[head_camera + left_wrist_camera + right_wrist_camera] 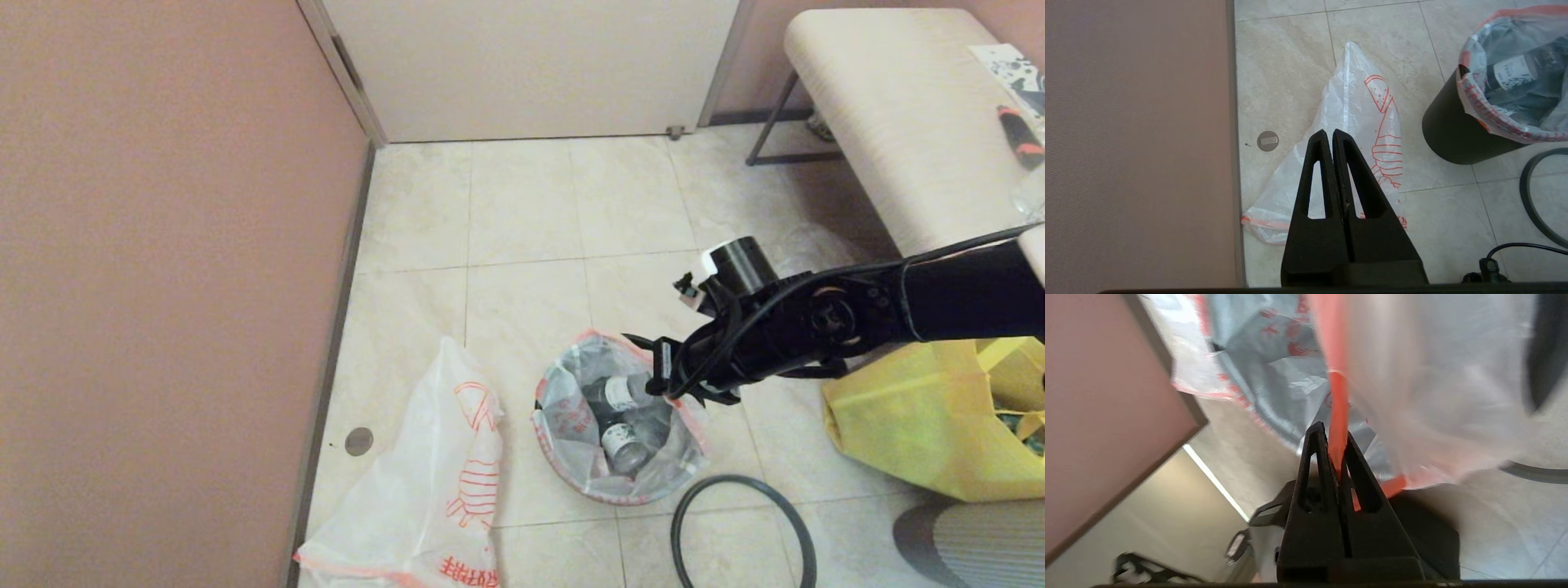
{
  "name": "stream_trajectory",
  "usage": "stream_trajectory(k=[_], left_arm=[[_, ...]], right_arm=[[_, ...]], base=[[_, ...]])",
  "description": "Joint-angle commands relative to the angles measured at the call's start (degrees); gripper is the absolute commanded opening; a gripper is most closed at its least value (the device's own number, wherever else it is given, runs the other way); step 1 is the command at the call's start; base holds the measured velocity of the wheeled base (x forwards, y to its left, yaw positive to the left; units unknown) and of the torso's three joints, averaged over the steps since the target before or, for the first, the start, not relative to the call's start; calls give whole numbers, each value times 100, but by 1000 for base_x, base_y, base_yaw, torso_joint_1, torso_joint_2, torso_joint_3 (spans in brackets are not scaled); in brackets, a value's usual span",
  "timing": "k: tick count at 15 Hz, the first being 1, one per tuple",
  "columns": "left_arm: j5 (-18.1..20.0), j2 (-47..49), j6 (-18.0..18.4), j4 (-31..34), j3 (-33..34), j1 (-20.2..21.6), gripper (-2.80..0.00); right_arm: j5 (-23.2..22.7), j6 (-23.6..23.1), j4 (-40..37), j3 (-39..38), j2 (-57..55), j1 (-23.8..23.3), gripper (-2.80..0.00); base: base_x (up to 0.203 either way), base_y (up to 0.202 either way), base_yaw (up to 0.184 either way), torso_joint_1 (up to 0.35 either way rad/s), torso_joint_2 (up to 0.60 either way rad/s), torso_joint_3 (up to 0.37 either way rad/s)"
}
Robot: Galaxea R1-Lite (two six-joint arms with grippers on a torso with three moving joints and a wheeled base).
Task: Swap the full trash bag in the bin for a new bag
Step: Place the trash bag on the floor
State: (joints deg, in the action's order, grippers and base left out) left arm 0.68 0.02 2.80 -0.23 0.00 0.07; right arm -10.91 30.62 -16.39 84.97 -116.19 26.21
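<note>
The black bin [1453,134] stands on the tiled floor, lined with the full bag [620,433], which shows bottles inside. My right gripper [653,384] is at the bin's right rim, shut [1333,435] on the bag's orange hem band [1337,400]. The new bag [433,482] lies limp and flat on the floor left of the bin. My left gripper [1329,132] hangs above the new bag [1355,106], shut and empty; it is outside the head view. The dark grey rim ring [739,480] lies on the floor by the bin's near right side.
A pink wall [163,286] runs close along the left, right beside the new bag. A yellow bag [922,425] sits to the right of the bin, in front of a pale bench [898,122]. A door [531,65] closes the far side. A round floor plug [358,441] is near the wall.
</note>
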Motion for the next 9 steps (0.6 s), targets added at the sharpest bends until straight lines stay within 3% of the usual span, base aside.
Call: stream_trajectory(k=[1,6,9], left_arm=[[-6,-2,1,-3,26,1,-280],[-2,-2,1,-3,26,1,-280],[1,-2,1,-3,26,1,-280]], right_arm=[[-43,28,-87,1,550,7,-280],[-590,427,-254,12,1197,59,-280],[-644,462,-351,22,1582,222,-280]], base=[[0,0,0,0,0,0],[0,0,0,0,0,0],[0,0,0,0,0,0]])
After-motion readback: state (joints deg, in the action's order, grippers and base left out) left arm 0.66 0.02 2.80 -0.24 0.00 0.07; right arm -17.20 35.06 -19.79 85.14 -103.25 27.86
